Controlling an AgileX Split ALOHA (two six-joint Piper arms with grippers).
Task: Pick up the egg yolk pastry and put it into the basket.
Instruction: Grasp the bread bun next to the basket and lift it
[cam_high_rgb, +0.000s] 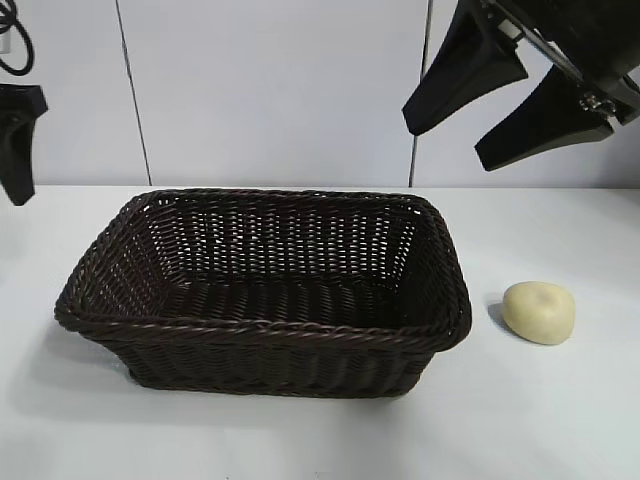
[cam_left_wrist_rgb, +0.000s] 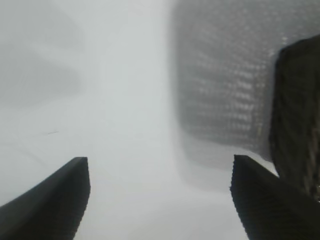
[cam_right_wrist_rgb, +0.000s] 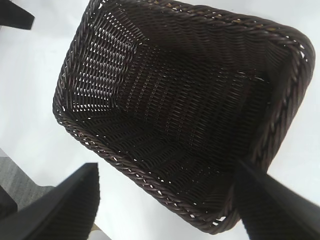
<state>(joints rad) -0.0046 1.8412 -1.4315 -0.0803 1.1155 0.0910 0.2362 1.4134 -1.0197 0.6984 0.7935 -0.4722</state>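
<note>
On the white bench (cam_high_rgb: 560, 420), mid-surface: your basket (cam_high_rgb: 262, 330) | egg yolk pastry (cam_high_rgb: 539, 312) lies toward the right edge, beside the basket | left end effector (cam_left_wrist_rgb: 160, 200) wide, empty | right end effector (cam_high_rgb: 510, 105) wide, empty, raised | pale panelled wall (cam_high_rgb: 270, 90) behind.

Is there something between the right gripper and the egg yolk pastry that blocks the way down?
Nothing visible does. The right gripper hangs open above the table, and the egg yolk pastry lies alone on bare surface beside the basket, apart from its rim. Only open air separates them.
</note>
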